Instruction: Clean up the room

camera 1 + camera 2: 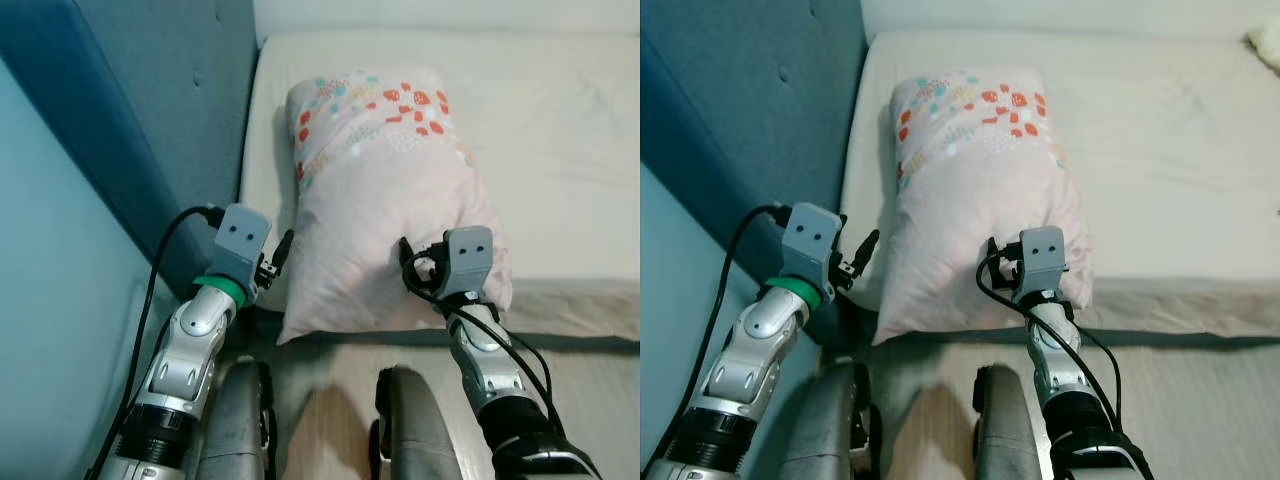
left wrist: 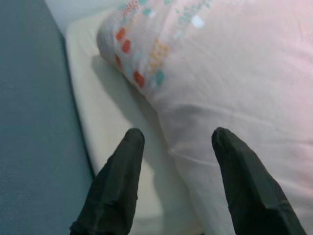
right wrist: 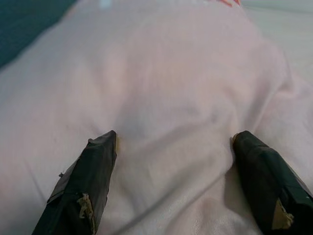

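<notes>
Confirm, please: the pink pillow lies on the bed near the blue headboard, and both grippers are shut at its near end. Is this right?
Not quite. The grippers are open, not shut: the left gripper and right gripper each show spread fingers in their wrist views. The pink pillow does lie on the bed near the blue headboard.

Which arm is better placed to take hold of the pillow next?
Probably the right. The right gripper has its open fingers pressed into the pillow at its near end. The left gripper, also open, sits at the pillow's side edge, partly over the mattress.
</notes>
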Robot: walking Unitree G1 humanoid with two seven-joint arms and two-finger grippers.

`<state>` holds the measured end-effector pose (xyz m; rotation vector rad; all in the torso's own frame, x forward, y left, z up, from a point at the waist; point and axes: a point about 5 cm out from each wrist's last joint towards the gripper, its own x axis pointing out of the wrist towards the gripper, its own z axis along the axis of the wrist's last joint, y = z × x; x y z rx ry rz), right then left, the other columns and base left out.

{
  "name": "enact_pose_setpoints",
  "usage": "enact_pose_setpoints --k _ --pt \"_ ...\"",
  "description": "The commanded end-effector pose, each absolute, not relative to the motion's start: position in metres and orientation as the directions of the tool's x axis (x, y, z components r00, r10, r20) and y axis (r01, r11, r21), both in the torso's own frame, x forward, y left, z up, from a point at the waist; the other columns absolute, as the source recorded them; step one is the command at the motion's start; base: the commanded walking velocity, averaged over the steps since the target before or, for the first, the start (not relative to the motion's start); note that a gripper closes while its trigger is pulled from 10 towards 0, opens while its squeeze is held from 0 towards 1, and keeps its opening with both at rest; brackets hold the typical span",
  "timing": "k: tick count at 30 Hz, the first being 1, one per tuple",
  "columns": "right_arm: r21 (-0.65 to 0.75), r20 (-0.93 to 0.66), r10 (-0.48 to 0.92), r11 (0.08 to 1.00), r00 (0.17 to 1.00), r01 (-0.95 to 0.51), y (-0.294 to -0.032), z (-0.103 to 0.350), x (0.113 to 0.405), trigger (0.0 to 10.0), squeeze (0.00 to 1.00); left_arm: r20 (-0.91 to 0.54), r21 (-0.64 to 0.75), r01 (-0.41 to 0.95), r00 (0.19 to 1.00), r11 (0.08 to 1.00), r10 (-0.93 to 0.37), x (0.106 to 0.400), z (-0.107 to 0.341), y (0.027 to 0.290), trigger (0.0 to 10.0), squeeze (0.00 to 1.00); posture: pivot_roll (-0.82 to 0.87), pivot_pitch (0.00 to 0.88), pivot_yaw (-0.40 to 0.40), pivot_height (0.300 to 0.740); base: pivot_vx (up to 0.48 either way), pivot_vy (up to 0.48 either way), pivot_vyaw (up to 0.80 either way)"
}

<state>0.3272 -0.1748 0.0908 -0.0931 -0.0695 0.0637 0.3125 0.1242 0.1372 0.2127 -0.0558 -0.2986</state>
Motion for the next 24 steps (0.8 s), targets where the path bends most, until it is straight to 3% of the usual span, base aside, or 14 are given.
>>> enact_pose_setpoints --k 1,5,9,13,17,19,24 --pt "-0.09 0.043 0.065 0.994 0.997 -0.061 -0.176 0.085 0.325 10.0 0.0 0.001 0.215 0.286 0.956 0.934 -0.293 0.31 0.132 0.125 10.0 0.0 0.01 0.114 0.061 0.57 0.0 0.0 0.0" --pt "-0.113 0.051 0.098 0.989 0.994 -0.092 -0.174 0.086 0.325 10.0 0.0 -0.001 0.214 0.286 0.956 0.934 -0.292 0.31 0.131 0.125 10.0 0.0 0.01 0.114 0.064 0.555 0.0 0.0 0.0" --pt "-0.307 0.103 0.223 0.934 0.969 -0.183 -0.168 0.1 0.328 10.0 0.0 -0.016 0.171 0.289 0.957 0.942 -0.291 0.31 0.13 0.125 10.0 0.0 0.0 0.116 0.069 0.55 0.0 0.0 0.0" --pt "-0.421 0.133 0.2 0.898 0.971 -0.127 -0.183 0.119 0.341 10.0 0.0 -0.075 0.07 0.27 0.961 0.96 -0.265 0.318 0.128 0.121 10.0 0.0 0.0 0.119 0.071 0.55 0.0 0.0 0.0" --pt "-0.453 -0.042 0.097 0.885 0.994 -0.106 -0.209 0.102 0.346 10.0 0.0 -0.125 -0.047 0.189 0.973 0.981 -0.194 0.334 0.128 0.12 10.0 0.0 -0.01 0.128 0.071 0.55 0.0 0.0 0.0" --pt "-0.471 -0.196 0.047 0.871 0.979 -0.136 -0.224 0.075 0.333 10.0 0.0 -0.165 -0.171 0.146 0.971 0.974 -0.174 0.344 0.13 0.124 10.0 0.0 -0.01 0.143 0.08 0.55 0.0 0.0 0.0" --pt "-0.455 -0.289 0.022 0.876 0.957 -0.158 -0.236 0.05 0.315 10.0 0.0 -0.239 -0.337 0.133 0.945 0.932 -0.221 0.347 0.125 0.131 10.0 0.0 -0.01 0.152 0.089 0.55 0.0 0.0 0.0"
